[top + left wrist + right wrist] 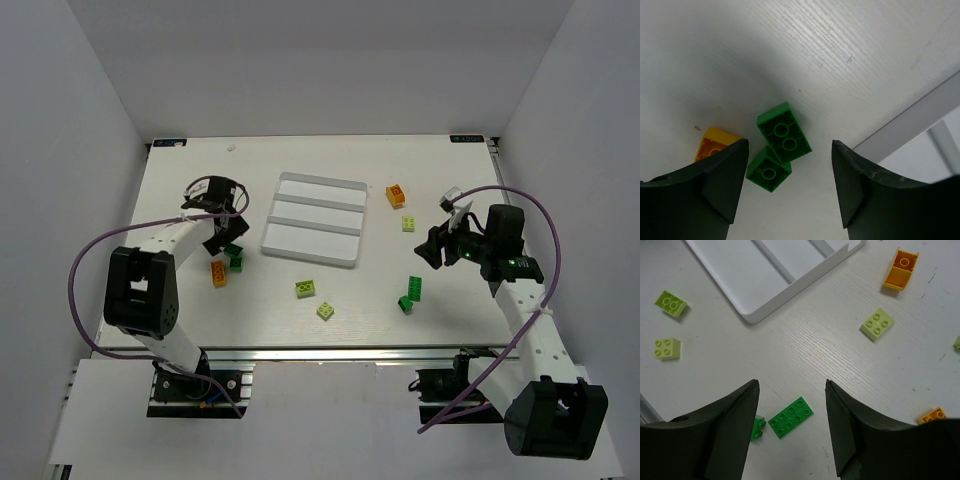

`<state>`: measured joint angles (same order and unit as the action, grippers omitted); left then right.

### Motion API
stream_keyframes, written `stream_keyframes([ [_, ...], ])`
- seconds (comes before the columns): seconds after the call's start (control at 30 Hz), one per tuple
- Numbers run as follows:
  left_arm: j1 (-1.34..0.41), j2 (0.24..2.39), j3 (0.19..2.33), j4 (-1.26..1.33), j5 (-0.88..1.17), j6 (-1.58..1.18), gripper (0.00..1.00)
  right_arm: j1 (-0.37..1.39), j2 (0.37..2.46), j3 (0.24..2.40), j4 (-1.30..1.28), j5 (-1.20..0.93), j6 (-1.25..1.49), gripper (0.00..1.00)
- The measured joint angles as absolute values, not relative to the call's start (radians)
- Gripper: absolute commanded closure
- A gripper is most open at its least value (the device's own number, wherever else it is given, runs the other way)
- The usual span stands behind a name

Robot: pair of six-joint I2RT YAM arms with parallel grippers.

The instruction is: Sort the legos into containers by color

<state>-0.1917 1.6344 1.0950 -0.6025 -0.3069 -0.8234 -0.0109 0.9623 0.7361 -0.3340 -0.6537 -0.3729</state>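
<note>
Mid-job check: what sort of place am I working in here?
Most likely a lab test cell: a white table boxed in by plain white walls, two arms bolted to a metal rail at its near edge, with a tray and loose legos as props.

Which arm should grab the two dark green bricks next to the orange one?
Left. The left gripper hangs right over those dark green bricks, jaws open on either side. The right gripper is on the other side of the white tray.
</note>
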Motion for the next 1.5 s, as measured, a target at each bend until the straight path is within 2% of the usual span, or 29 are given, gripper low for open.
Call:
stream_keyframes([
  [0.37, -0.192, 1.691, 1.098, -0.634, -0.315, -0.873, 0.23, -0.010, 0.962, 0.736, -0.334, -0.649, -0.373, 0.38],
  [0.63, -0.192, 1.800, 1.131, -0.618, -0.313, -0.883, 0.32, -0.010, 0.962, 0.736, -0.334, -0.649, -0.373, 0.38],
  [0.67, -0.192, 1.805, 1.136, -0.614, -0.314, -0.883, 0.34, -0.010, 0.962, 0.736, -0.334, -0.649, -0.373, 0.38],
  [0.77, -0.192, 1.812, 1.144, -0.612, -0.315, -0.887, 0.52, -0.010, 0.962, 0.736, -0.334, -0.649, -0.373, 0.38],
  [0.8, -0.192, 1.813, 1.144, -0.612, -0.315, -0.888, 0.64, -0.010, 0.962, 0.736, -0.334, -0.649, -0.373, 0.38],
  [0.9, -0.192, 1.812, 1.145, -0.611, -0.316, -0.880, 0.83, -0.007, 0.962, 0.736, -0.334, -0.649, -0.373, 0.38],
  [1.0, -0.192, 1.804, 1.145, -0.617, -0.316, -0.856, 0.87, -0.006, 0.965, 0.736, -0.334, -0.649, -0.373, 0.39],
  [1.1, -0.197, 1.763, 1.145, -0.621, -0.321, -0.796, 0.97, -0.006, 0.969, 0.736, -0.334, -0.650, -0.374, 0.40],
  [1.2, -0.204, 1.669, 1.139, -0.575, -0.264, -0.694, 0.99, -0.006, 0.971, 0.736, -0.334, -0.650, -0.374, 0.41],
  [1.33, -0.209, 1.492, 1.084, -0.440, -0.066, -0.569, 0.99, -0.006, 0.971, 0.736, -0.334, -0.650, -0.374, 0.42],
  [1.43, -0.220, 1.469, 1.090, -0.375, 0.083, -0.508, 0.96, -0.006, 0.976, 0.736, -0.334, -0.650, -0.374, 0.42],
  [1.5, -0.233, 1.505, 1.097, -0.352, 0.162, -0.477, 0.89, -0.006, 0.980, 0.736, -0.334, -0.650, -0.374, 0.42],
])
